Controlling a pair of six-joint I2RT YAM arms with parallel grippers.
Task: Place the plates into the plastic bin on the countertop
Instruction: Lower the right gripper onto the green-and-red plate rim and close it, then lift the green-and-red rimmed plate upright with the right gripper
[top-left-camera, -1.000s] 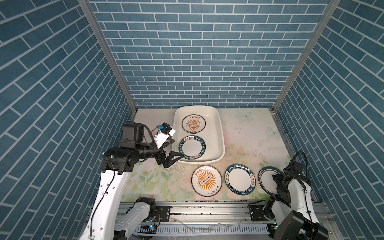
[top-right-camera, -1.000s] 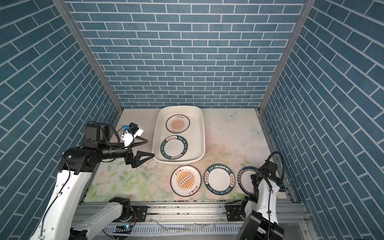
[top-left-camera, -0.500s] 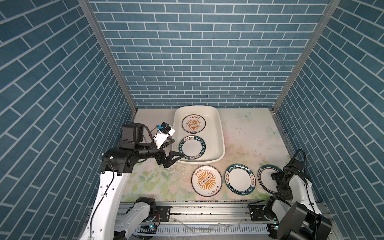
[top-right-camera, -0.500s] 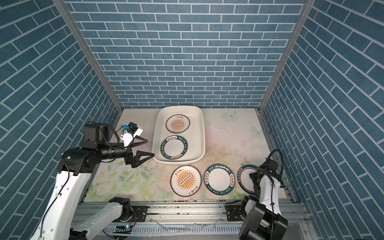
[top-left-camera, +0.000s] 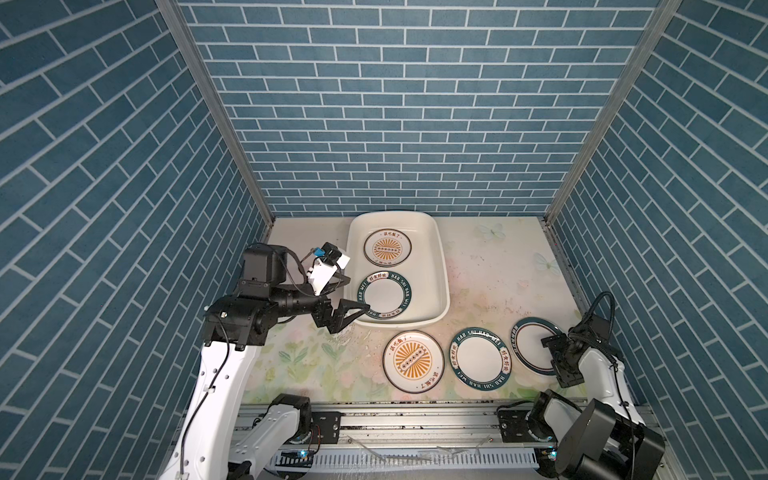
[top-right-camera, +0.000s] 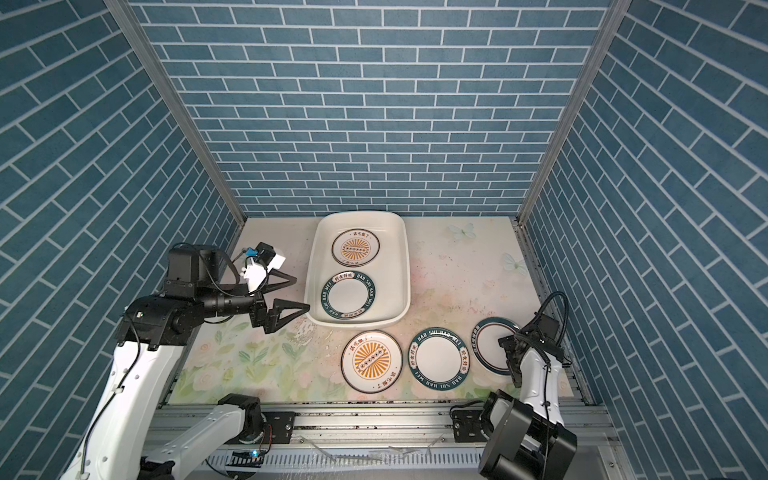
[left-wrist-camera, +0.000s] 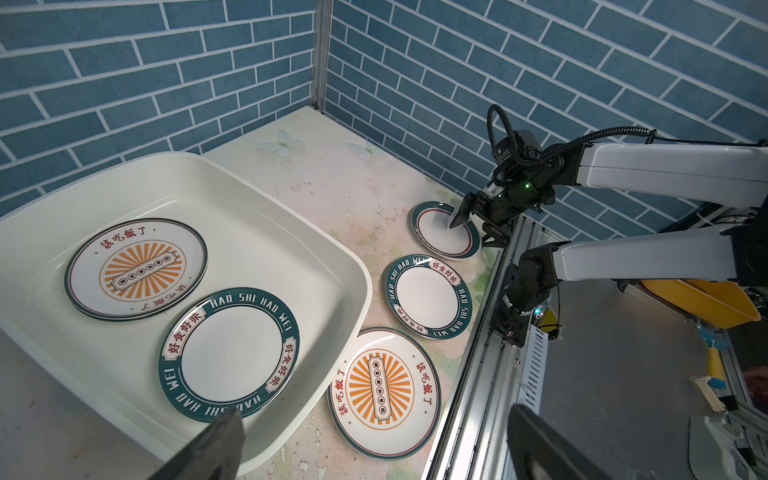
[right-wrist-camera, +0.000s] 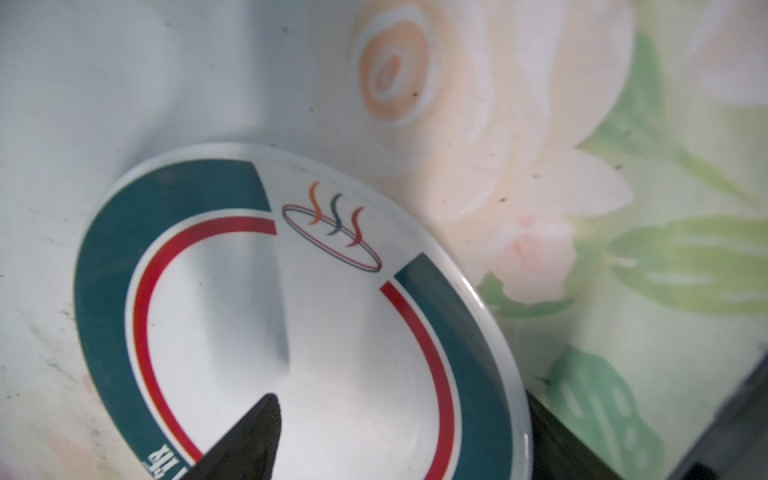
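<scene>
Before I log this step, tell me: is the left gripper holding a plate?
No, the left gripper stands open and empty beside the plastic bin.

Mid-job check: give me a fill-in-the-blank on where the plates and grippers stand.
Outside the plastic bin, ___ plates lie on the countertop. The right gripper straddles the rim of the teal-and-___ ringed plate. The jaws of the left gripper stand ___, holding nothing.
Missing: three; red; open.
</scene>
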